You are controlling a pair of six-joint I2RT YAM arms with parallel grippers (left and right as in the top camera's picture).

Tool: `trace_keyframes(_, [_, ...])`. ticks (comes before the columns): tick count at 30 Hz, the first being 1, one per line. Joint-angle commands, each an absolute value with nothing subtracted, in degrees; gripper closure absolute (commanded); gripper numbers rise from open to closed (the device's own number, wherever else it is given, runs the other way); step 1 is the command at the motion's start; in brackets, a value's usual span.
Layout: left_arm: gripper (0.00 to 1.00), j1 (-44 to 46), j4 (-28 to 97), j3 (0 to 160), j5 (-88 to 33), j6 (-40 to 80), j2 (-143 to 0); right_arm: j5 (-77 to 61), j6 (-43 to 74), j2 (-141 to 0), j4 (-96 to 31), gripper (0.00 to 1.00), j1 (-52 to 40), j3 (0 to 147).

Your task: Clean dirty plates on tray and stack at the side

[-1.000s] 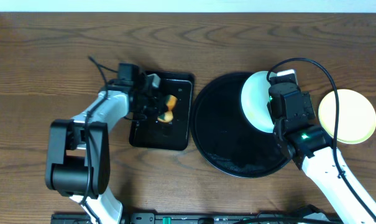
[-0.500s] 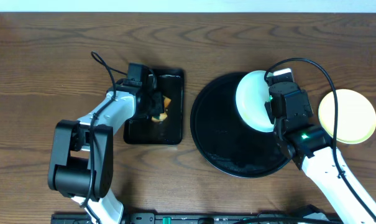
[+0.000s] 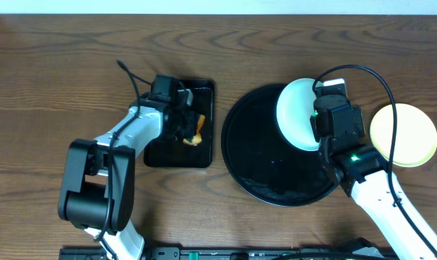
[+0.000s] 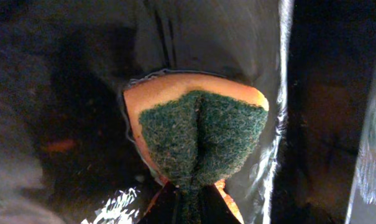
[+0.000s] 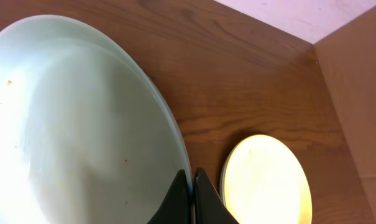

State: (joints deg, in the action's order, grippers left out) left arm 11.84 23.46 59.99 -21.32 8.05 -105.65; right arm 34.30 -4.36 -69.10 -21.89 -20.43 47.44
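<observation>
Left fingers (image 4: 164, 208) pinch a green-topped orange sponge (image 4: 197, 134); right fingers (image 5: 207, 198) clamp the rim of a pale mint-blue round plate (image 5: 82, 124), a pale yellow round plate (image 5: 265, 180) just beside them.

We see a table (image 3: 59, 65) of dark brown wood, its grain clear under a soft satin sheen. The large round tray (image 3: 261, 166) at right is black and highly glossy, with small bright glints. The smaller rectangular tray (image 3: 196, 155) at left is black too, shiny and wet-looking. The sponge (image 4: 200, 134) shows orange foam under a rough, fibrous green scouring face. The mint plate (image 5: 69, 124) is smooth and glossy; the yellow plate (image 5: 265, 180) looks smooth, with a softer shine.
</observation>
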Motion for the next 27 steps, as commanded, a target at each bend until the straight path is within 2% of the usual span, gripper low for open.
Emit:
trace_keyframes(1, [0.92, 13.96, 25.15, 59.48, -21.82, 2.68, -106.67, 36.8, -1.96, -68.58, -22.31, 0.99, -19.81, 47.68])
trace_keyframes(21, [0.92, 19.51, 29.93, 59.51, -24.49, -5.98, -106.67, 36.77, -1.93, -68.58, -23.38, 0.99, -19.79, 47.68])
trace_keyframes(27, [0.92, 17.63, 28.53, 61.01, -14.59, 1.39, -104.79, 36.77, -1.72, -68.58, -22.46, 0.99, -18.87, 47.68])
